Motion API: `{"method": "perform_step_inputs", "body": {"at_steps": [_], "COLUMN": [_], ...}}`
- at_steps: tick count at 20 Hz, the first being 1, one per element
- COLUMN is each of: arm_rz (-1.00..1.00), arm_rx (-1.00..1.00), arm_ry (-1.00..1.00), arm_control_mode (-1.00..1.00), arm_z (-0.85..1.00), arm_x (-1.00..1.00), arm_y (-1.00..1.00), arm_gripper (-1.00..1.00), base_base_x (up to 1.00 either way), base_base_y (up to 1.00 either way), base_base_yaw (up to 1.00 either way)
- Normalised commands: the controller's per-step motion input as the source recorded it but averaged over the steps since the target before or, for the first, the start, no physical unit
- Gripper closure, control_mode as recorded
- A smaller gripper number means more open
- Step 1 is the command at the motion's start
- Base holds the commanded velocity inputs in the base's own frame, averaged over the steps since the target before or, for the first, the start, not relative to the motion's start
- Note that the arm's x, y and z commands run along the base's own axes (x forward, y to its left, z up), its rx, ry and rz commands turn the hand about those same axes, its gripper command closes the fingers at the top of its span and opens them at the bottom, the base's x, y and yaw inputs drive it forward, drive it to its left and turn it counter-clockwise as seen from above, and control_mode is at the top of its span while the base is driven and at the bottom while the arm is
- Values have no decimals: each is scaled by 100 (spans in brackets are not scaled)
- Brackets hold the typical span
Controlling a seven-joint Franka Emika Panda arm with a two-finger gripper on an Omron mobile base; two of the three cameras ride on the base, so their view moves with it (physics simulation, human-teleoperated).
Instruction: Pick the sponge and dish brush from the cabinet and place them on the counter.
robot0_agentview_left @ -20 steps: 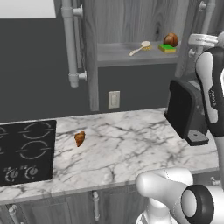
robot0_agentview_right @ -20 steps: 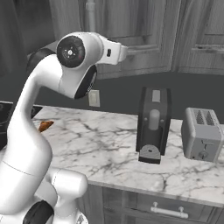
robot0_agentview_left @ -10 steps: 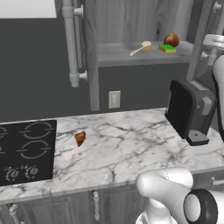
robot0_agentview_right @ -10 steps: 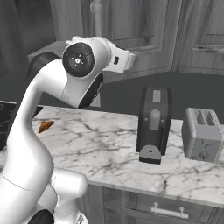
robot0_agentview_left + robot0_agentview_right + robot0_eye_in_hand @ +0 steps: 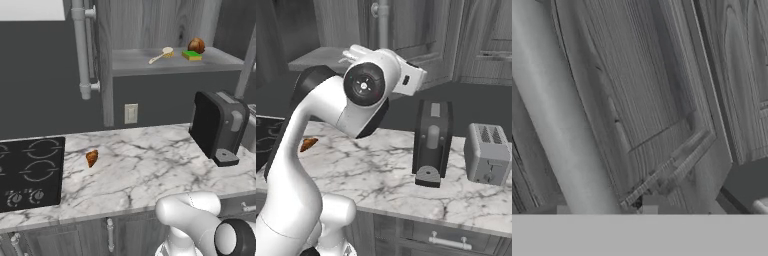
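Left base view gave us the scene from the left: the black cooktop (image 5: 27, 172) on the counter (image 5: 145, 170), a small brown pastry (image 5: 92, 158) beside it, then the open cabinet (image 5: 150, 30) above. On its shelf the dish brush (image 5: 161, 55) lay with its long axis running left-near to right-far, bristle head to the right; just right of it sat the sponge (image 5: 192, 56), a brown lump (image 5: 196, 45) behind it. In the hand view we faced a silver door handle (image 5: 562, 130) close up, so both things probably lay off to the pincer's left. We could not tell whether the pincer was released or clenched.
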Motion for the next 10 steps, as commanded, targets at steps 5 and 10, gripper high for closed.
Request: {"method": "perform_step_inputs", "body": {"at_steps": [5, 10], "arm_rz": [0, 5], "arm_rx": [0, 7], "arm_ry": [0, -4], "arm_control_mode": [-100, -100], "arm_z": [2, 4], "arm_x": [0, -9], "arm_y": [-2, -33], "arm_gripper": [-100, -100], "base_base_x": [0, 0], "base_base_y": [0, 0], "base_base_yaw": [0, 0]}}
